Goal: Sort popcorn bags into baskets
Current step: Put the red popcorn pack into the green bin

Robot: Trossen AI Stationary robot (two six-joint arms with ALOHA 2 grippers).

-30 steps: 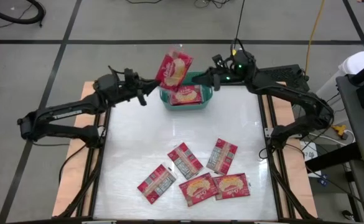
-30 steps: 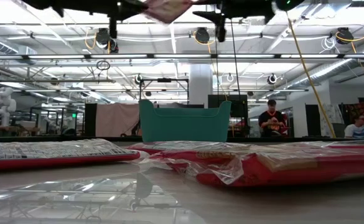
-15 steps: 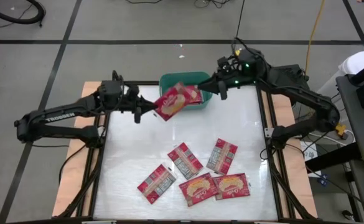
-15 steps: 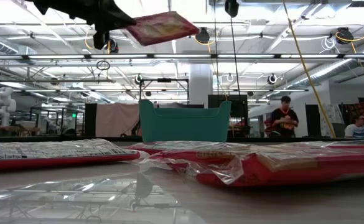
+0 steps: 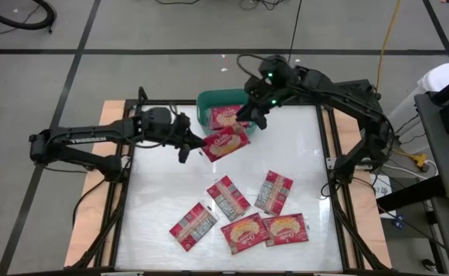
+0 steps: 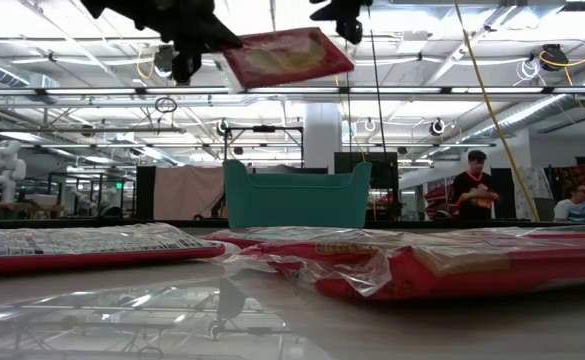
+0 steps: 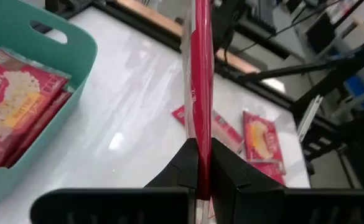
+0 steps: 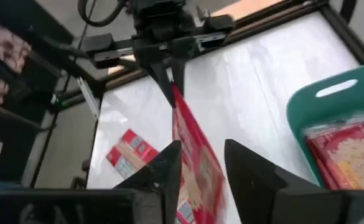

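**Mid-air handover beside the tub**

The left gripper is pinched tight on the near edge of a popcorn bag, holding it up off the table with the picture face upward. The free end of that packet reaches away from the left fingers toward the right gripper, which hangs just past it with its fingers parted, one on either side of the packet and not yet closed on it, as its own wrist camera shows. Directly beyond the right gripper sits the teal basket, already with packets stacked inside. Five more bags lie loose on the table, well back from both grippers on the near side.

This looks like a pass from one arm to the other. To do it well, I'd say the right fingers should close squarely on the free edge before the left lets go, since the film is slick and floppy. Release too soon and the packet will likely sag or drop short of the tub.
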